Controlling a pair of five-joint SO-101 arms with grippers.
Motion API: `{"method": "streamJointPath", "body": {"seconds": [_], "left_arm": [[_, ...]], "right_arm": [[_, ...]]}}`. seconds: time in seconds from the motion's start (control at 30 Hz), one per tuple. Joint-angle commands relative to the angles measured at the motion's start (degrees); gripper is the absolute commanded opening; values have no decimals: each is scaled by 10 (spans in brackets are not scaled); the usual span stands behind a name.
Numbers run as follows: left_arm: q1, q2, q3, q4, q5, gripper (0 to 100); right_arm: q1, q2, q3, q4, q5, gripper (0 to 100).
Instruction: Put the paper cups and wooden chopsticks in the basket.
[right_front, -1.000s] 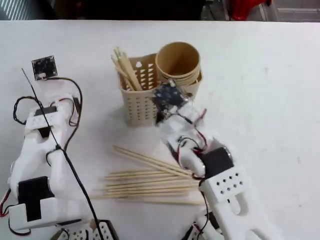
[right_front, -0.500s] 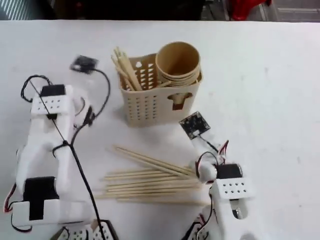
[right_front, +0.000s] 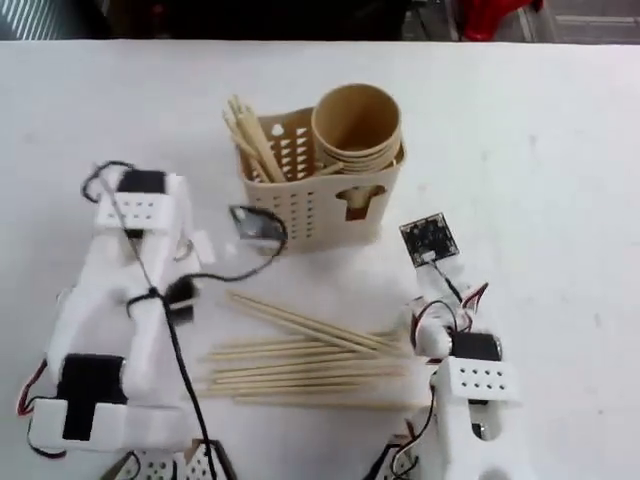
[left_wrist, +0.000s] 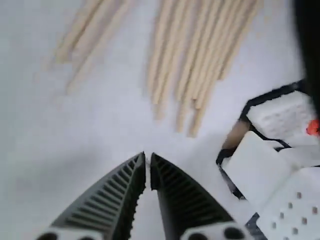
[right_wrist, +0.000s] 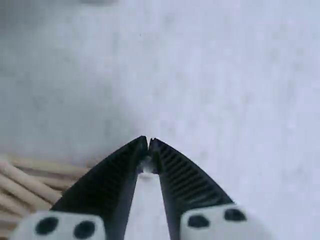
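A cream slotted basket (right_front: 300, 205) stands mid-table with stacked paper cups (right_front: 355, 125) in its right half and a few wooden chopsticks (right_front: 250, 135) leaning in its left half. Several loose chopsticks (right_front: 300, 360) lie in a fan on the table in front of it. The left arm (right_front: 135, 205) stands to the left of the basket and the fan. My left gripper (left_wrist: 147, 159) is shut and empty above the bare table, short of the loose chopsticks (left_wrist: 200, 65). The right arm (right_front: 470, 375) sits at the fan's right end. There my right gripper (right_wrist: 148, 142) is shut and empty, with chopstick ends (right_wrist: 20, 180) beside it.
The white table (right_front: 540, 150) spreads wide to the right of and behind the basket. Black cables (right_front: 170, 340) trail from the left arm toward the front edge. A white arm part lies to the right of the chopsticks in the left wrist view.
The right arm has pulled back from the basket to the near right, by the fan's end. The left arm has swung in toward the basket and the loose chopsticks.
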Motion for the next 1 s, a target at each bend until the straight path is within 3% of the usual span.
{"method": "streamJointPath", "body": {"seconds": [0.0, 0.17, 0.3, 0.5, 0.7, 0.97], "left_arm": [[51, -13, 27, -27, 29, 28], [100, -13, 57, -92, 52, 27], [161, -35, 59, -98, 52, 25], [267, -189, 114, -127, 108, 27], [285, -318, 244, -293, 179, 130], [312, -222, 271, -434, 180, 121]], "right_arm": [[2, -5, -2, -8, -1, 17], [2, -7, 0, -10, -1, 17], [6, -9, 0, -11, -1, 17], [6, -6, 0, -11, -1, 17], [5, -6, 0, -7, 0, 17], [2, -5, 1, -7, 0, 18]]}}
